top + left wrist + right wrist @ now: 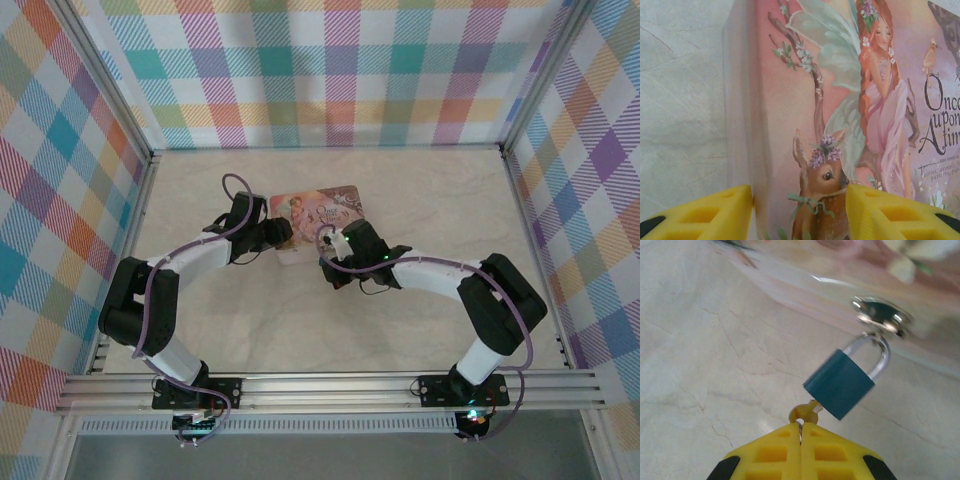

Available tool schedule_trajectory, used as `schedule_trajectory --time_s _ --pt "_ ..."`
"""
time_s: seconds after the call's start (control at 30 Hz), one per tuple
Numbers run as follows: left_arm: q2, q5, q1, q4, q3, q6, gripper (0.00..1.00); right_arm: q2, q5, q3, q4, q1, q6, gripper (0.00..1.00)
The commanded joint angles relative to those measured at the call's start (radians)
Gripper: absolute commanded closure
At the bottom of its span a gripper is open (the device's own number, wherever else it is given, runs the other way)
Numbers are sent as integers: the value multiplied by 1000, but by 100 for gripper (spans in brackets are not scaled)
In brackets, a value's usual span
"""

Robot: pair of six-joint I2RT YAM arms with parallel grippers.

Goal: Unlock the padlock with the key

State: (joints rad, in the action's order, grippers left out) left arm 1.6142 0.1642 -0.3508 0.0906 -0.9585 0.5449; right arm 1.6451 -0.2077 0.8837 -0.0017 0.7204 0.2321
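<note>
holdings, both arms

right gripper (801,429), yellow-fingered, is clenching on the small pale metal key (807,413), whose tip is meeting the underside of the small blue-teal padlock (839,384). its silvery shackle is hanging through the metal hasp (882,315) of the pink illustrated tin box (790,75), above the pale marbled table (700,340). left gripper (799,205) is straddling the tin's edge, fingers apart; whether it is grasping cannot be told.

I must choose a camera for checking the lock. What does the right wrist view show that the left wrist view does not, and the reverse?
Right wrist: the padlock hanging on a clasp, with the key at its base, pinched by the shut right gripper. Left wrist: the fairy and the deer painted on the lid, with the left gripper spread. Both: the tin and the pale table.
</note>
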Motion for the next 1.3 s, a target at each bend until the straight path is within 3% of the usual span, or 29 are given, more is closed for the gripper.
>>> schedule_trajectory --time_s 0.0,0.3,0.47,0.53,0.6,0.7,1.0,1.1,1.27 --pt "-3 4 13 -9 28 1 49 5 -69 -40 38 -46 98 100" --pt "-34 29 13 -26 42 12 49 72 -211 -108 235 -122 292 100" --pt "-33 33 13 -23 42 14 49 87 -173 -95 201 -124 280 100" --pt "-33 33 13 -23 42 14 49 75 -132 -109 186 -124 267 92" --pt "-31 34 13 -22 44 13 49 46 -71 -129 171 -118 256 77" --pt "-28 36 13 -26 43 16 49 -2 61 -130 118 -80 218 67" --pt "-36 37 13 -28 50 23 49 -57 455 -115 84 93 200 55" --pt "-37 38 13 -28 47 23 49 -21 600 -85 94 159 187 54" --pt "-39 38 13 -17 39 20 49 84 715 -14 123 210 181 51"
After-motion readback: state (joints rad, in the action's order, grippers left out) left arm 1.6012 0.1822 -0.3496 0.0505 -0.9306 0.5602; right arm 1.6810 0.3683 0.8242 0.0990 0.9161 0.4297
